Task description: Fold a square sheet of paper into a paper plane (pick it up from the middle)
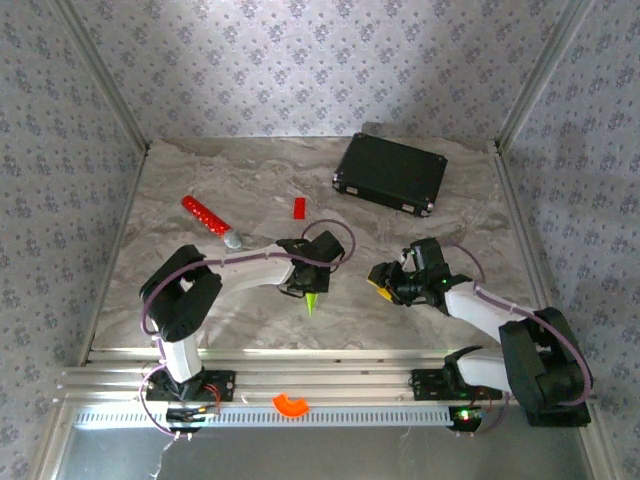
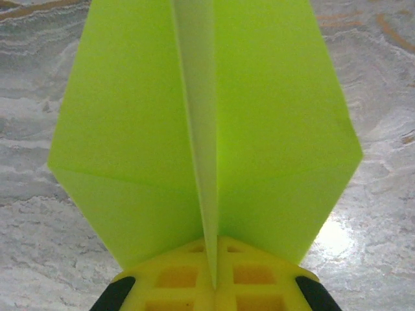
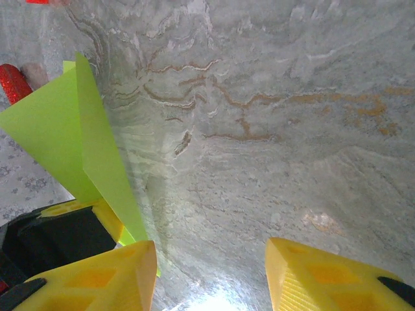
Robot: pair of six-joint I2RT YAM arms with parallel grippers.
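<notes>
Two end effectors in play. Left end effector [image 2: 214, 275] pinches the paper plane [image 2: 130, 149] by its centre fold, over the surface [image 2: 379, 129]. Right end effector [image 3: 211, 272] is spread and empty, just beside the plane. Late folding step, by the look of it; next move probably calls for creasing the wings.

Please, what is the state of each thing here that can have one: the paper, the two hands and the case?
paper plane: folded and creased, held by its middle fold.
left hand: shut on the paper plane.
right hand: open, holding nothing.
black case: closed, lying flat on the table.
</notes>
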